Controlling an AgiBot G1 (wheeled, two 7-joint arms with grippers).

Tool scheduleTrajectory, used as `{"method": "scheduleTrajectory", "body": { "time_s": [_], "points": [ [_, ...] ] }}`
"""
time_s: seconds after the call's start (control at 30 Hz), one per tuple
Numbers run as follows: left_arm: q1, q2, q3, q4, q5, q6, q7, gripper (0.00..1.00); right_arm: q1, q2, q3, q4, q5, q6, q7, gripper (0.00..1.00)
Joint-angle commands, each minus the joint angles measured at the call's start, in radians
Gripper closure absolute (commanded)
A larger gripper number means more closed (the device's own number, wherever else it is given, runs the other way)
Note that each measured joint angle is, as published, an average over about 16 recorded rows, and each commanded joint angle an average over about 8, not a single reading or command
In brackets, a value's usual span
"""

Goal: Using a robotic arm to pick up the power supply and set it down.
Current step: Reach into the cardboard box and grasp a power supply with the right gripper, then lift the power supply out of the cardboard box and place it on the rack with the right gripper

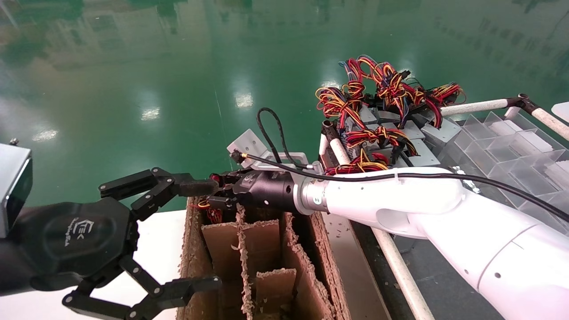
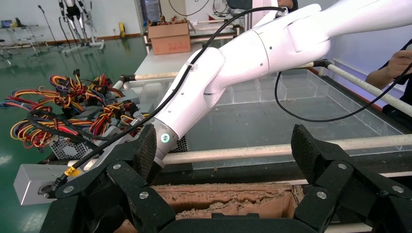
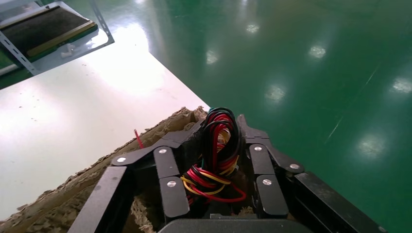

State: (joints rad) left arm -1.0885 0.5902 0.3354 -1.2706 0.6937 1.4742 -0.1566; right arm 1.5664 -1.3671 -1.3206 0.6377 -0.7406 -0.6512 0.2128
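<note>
The right pincer (image 1: pixel 218 195) is closing on the supply's wires above the box's (image 1: pixel 266 249) far-left corner; left pincer (image 1: pixel 186 235) gapes beside.

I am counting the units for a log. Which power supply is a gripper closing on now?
The one over the far end of the cardboard box, with the right gripper closing on it, its wire bundle between the fingers. The other power supplies lie heaped on the rack behind.

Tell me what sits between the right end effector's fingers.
In the right wrist view, the right end effector is closing on the power supply's wire bundle, above the cardboard box.
</note>
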Motion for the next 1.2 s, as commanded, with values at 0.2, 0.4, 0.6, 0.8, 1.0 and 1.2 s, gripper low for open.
{"method": "scheduleTrajectory", "body": {
  "time_s": [0.2,0.4,0.6,0.8,1.0,1.2],
  "points": [
    [0.000,0.000,0.000,0.000,0.000,0.000,0.000,0.00,0.003,0.002,-0.011,-0.024,0.050,-0.035,-0.023,1.00],
    [0.000,0.000,0.000,0.000,0.000,0.000,0.000,0.00,0.006,0.003,-0.012,-0.048,0.095,-0.071,-0.044,1.00],
    [0.000,0.000,0.000,0.000,0.000,0.000,0.000,0.00,0.010,0.006,-0.010,-0.078,0.138,-0.122,-0.061,1.00],
    [0.000,0.000,0.001,0.000,0.000,0.000,0.000,0.00,0.012,0.010,-0.001,-0.119,0.184,-0.185,-0.079,1.00],
    [0.000,0.000,0.001,0.000,0.000,0.000,0.000,0.00,0.017,0.018,0.025,-0.169,0.238,-0.256,-0.105,1.00],
    [0.000,0.000,0.001,0.000,-0.001,0.000,0.000,0.00,0.027,0.028,0.059,-0.225,0.294,-0.345,-0.133,1.00]
  ]
}}
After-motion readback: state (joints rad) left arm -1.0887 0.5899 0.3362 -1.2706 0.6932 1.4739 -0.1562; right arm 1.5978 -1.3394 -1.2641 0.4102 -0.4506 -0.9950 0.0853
